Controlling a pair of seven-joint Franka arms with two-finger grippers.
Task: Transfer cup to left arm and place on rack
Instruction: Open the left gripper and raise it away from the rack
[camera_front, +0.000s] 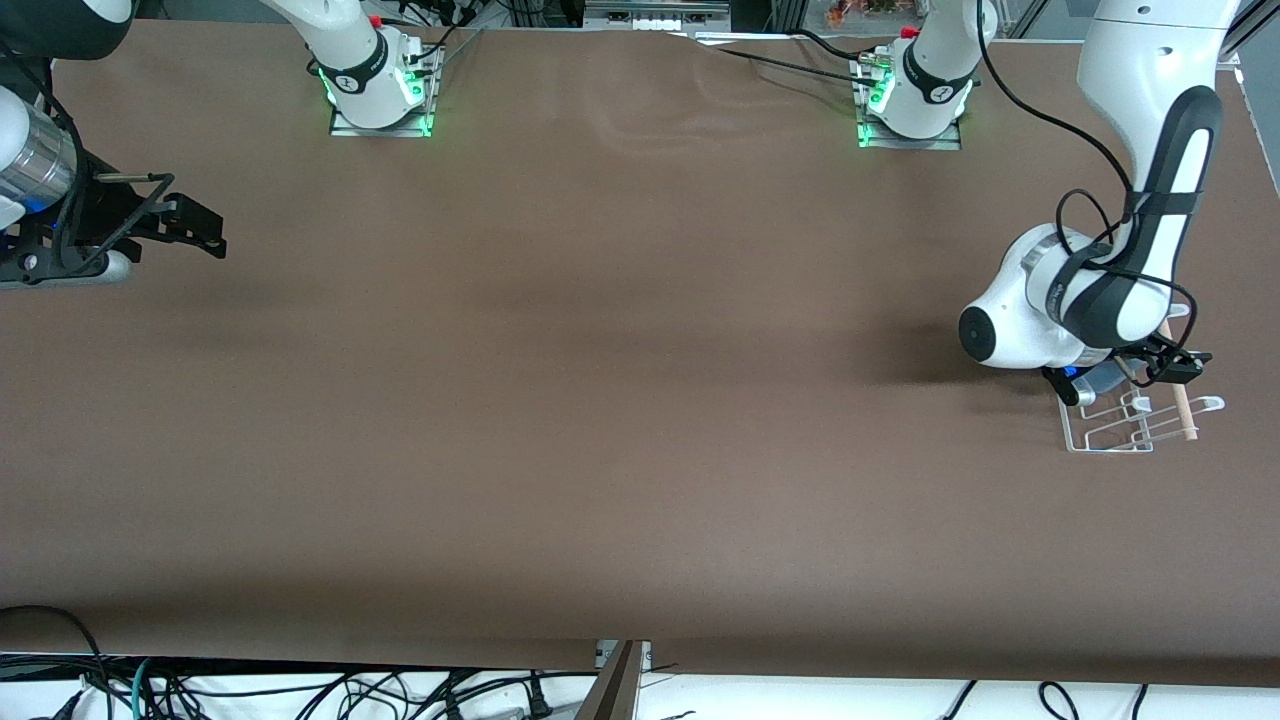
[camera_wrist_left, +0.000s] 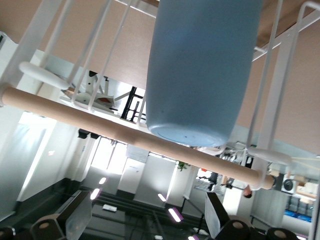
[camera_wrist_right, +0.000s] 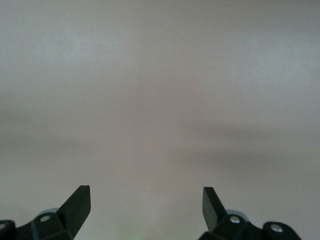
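Left gripper (camera_front: 1150, 372) hangs low over the rack at the left arm's end of the table, its fingers (camera_wrist_left: 75, 220) spread wide and apart from the cup, gripping nothing. Largest in sight is the brown table (camera_front: 600, 400); the left arm (camera_front: 1150, 150) bends down at about three o'clock from the table's middle. Right gripper (camera_front: 205, 232) waits over the nine o'clock edge, its fingers (camera_wrist_right: 77, 202) also wide apart and empty. Next comes the white wire rack (camera_front: 1130, 432) with its wooden dowel (camera_wrist_left: 125, 132). Smallest, the light-blue cup (camera_wrist_left: 200, 70) sits among the rack's loops, just above the dowel. It looks like light, stiff, smooth plastic, probably slippery; a squeeze across its tapered wall near mid-height should suit best.
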